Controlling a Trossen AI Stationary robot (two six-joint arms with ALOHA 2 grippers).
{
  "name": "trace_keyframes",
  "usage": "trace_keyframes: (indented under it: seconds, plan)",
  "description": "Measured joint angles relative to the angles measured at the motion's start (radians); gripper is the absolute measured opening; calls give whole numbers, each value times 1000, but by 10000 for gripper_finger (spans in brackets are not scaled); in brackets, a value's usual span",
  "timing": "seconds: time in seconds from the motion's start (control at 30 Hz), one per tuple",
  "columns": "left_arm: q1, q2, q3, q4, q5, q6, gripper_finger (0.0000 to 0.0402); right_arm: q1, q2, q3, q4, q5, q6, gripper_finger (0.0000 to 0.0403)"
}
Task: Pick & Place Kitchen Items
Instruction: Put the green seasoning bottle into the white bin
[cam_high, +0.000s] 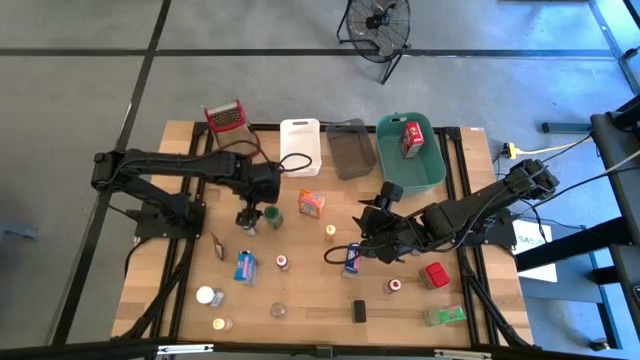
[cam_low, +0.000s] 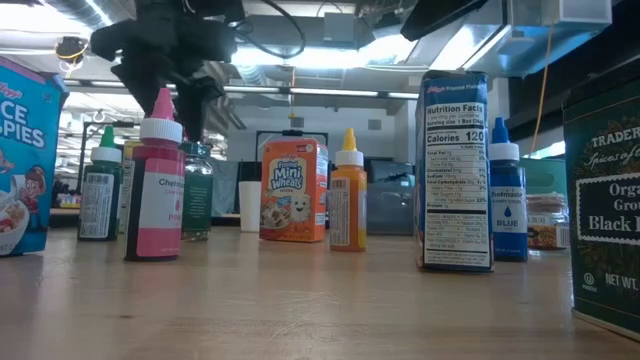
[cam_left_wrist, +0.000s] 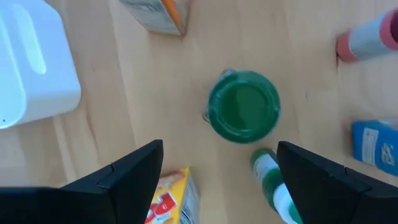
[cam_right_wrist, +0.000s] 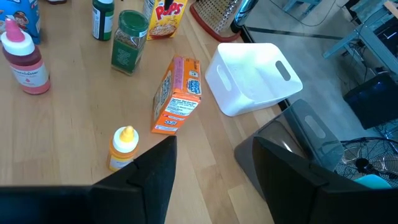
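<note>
A jar with a green lid (cam_left_wrist: 244, 106) stands upright on the wooden table (cam_high: 320, 300), left of centre (cam_high: 272, 215). My left gripper (cam_left_wrist: 219, 154) hovers above it, pointing steeply down, open; its fingers (cam_left_wrist: 134, 177) stand wide on either side of the jar and well above it, touching nothing. In the high view that gripper (cam_high: 247, 217) is just left of the jar. My right gripper (cam_right_wrist: 214, 168) waits open in the air right of centre (cam_high: 368, 222), with nothing between its fingers. A small green bottle (cam_left_wrist: 270, 180) and a yellow cereal box (cam_left_wrist: 171, 199) stand close to the jar.
An orange cereal box (cam_high: 311, 204) and a yellow bottle (cam_high: 330, 232) stand between the arms. At the far edge are a red-rimmed basket (cam_high: 225, 116), a white bin (cam_high: 299, 146), a grey bin (cam_high: 350, 148) and a green bin (cam_high: 432, 165) with a red box (cam_high: 411, 138) inside. More bottles and boxes dot the near half.
</note>
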Motion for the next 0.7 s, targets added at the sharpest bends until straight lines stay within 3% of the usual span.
trace_keyframes:
  seconds: [0.7]
  plan:
    - [-53, 28, 1, 68, 12, 39, 308, 0, 0, 0, 0, -3, 5, 211]
